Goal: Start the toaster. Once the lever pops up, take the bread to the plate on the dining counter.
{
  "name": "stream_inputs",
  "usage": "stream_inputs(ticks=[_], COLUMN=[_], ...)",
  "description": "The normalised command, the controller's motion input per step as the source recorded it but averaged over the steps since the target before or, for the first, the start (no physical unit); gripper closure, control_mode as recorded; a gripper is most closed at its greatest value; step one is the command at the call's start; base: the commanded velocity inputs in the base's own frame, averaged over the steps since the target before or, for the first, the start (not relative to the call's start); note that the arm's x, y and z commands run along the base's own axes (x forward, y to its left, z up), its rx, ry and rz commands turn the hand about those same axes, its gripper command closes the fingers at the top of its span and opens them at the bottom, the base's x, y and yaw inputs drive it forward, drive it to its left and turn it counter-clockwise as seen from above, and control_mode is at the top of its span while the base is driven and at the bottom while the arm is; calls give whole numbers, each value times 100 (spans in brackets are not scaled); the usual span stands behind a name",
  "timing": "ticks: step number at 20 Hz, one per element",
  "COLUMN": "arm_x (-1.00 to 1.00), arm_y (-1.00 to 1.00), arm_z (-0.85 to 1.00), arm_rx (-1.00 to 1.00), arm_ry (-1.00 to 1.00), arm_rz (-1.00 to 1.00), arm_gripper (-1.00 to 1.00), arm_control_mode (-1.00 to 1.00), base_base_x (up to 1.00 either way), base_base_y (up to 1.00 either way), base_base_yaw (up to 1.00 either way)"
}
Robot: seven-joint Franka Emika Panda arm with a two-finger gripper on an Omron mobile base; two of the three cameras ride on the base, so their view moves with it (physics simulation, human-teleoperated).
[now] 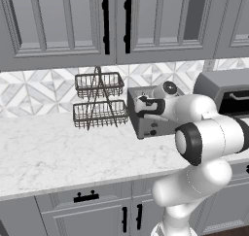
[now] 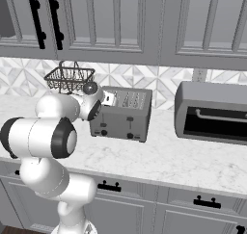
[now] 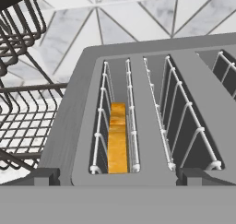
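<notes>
The grey toaster (image 2: 123,115) stands on the marble worktop against the tiled wall, its left end covered by my arm. The hand view looks down on the toaster top (image 3: 152,66). An orange-yellow slice of bread (image 3: 118,142) sits low in the left slot. My gripper (image 3: 118,176) hovers open just above that slot, one fingertip on each side of it, holding nothing. A small dark lever (image 2: 129,119) shows on the front face above a round knob. The plate and the dining counter are out of view.
A two-tier wire basket rack (image 1: 99,100) stands just left of the toaster, close to the hand. A large grey microwave (image 2: 212,113) sits to the right. Upper cabinets (image 1: 112,21) hang overhead. The worktop (image 1: 53,152) stretches left and forward.
</notes>
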Motion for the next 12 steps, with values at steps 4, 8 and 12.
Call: stream_inputs(ticks=[4,8,12], arm_x=[0,0,0], arm_y=[0,0,0], arm_z=[0,0,0], arm_rx=[0,0,0], arm_ry=[0,0,0], arm_rz=[0,0,0], arm_gripper=[-100,-100,-100], arm_control_mode=[-100,-100,-100], base_base_x=[0,0,0], base_base_y=[0,0,0], base_base_yaw=[0,0,0])
